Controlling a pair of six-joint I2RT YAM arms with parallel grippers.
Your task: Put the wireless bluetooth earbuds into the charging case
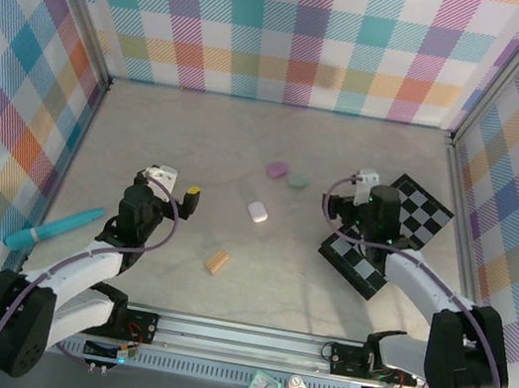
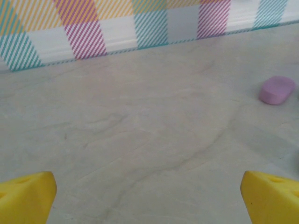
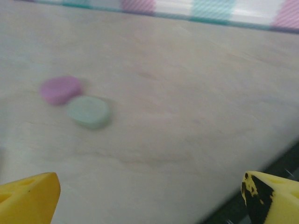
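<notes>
While both hands hold nothing, three closed cases lie loose on the pale marbled desk (image 1: pixel 180 130) between them. We see the left hand (image 1: pixel 190 200) with its jaws spread wide. In its wrist view the yellow fingertips (image 2: pixel 25 196) sit at the two bottom corners with only bare desk between them. The purple pebble-shaped plastic charging case (image 1: pixel 277 169) lies well ahead of that hand and off to its right.

The right hand (image 1: pixel 329 211) is open just as wide, and its yellow fingertips (image 3: pixel 28 196) have nothing between them. It hangs at the left edge of the black-and-white checkered board (image 1: pixel 411 216). In its wrist view the purple case and the pale green pebble-shaped charging case (image 1: pixel 298 181) lie side by side. They touch or nearly touch, ahead of the hand and to its left, well apart from the fingers.

The white rounded plastic charging case (image 1: pixel 257 211) rests roughly midway between the two hands, touched by neither. Nearer to us lies a tan ridged block (image 1: pixel 217 262). A teal pen-like stick (image 1: pixel 52 228) lies by the left wall.
</notes>
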